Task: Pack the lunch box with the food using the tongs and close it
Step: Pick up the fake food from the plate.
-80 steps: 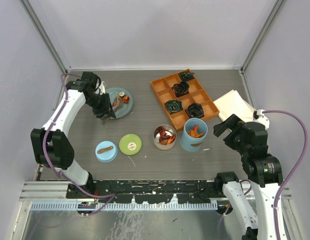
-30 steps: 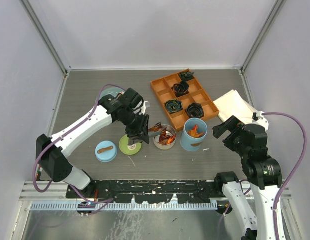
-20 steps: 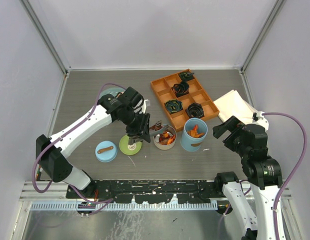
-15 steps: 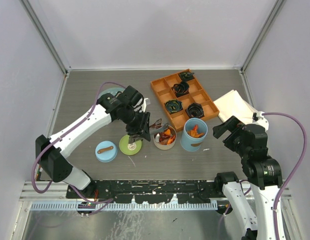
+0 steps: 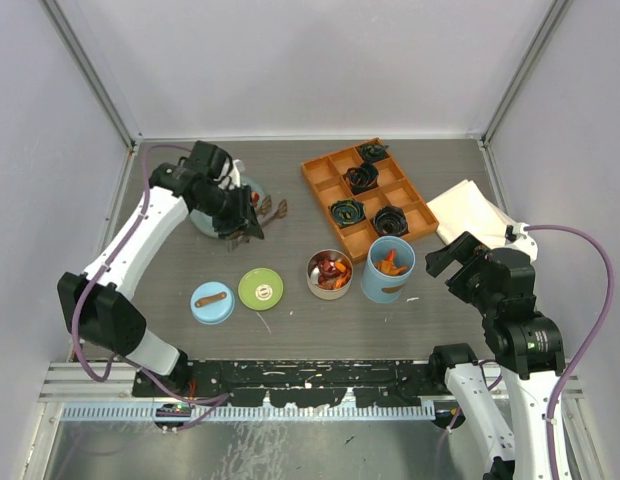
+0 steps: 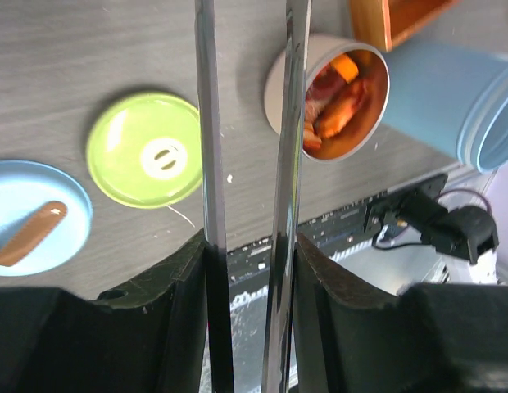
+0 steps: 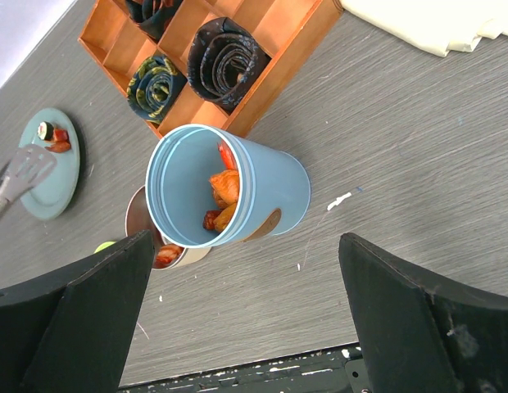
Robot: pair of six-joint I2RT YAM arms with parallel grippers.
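Far left on the table, my left gripper [image 5: 233, 212] hangs over the plate [image 5: 202, 222], clamped on the tongs [image 5: 273, 209], whose tips point right, just past the plate's rim. From my left wrist the two tong arms run side by side with a gap between them. Something brownish shows at the tips from above, but I cannot tell whether it is a held piece. A few bits of food [image 5: 254, 198] lie on the plate's right part. Near the middle stands the tin [image 5: 330, 274], open, with red and orange chunks inside. Just beside it on the right is the cylinder [image 5: 388, 268], also open, with orange pieces in it. The green lid [image 5: 261, 288] and blue lid [image 5: 212, 302] lie flat left of the tin, apart from each other. A tray [image 5: 368, 197] of black coils sits beyond the cylinder, and a cloth [image 5: 475, 210] lies far right. My right gripper [image 5: 448, 256] is raised at the near right, jaws wide, holding nothing.
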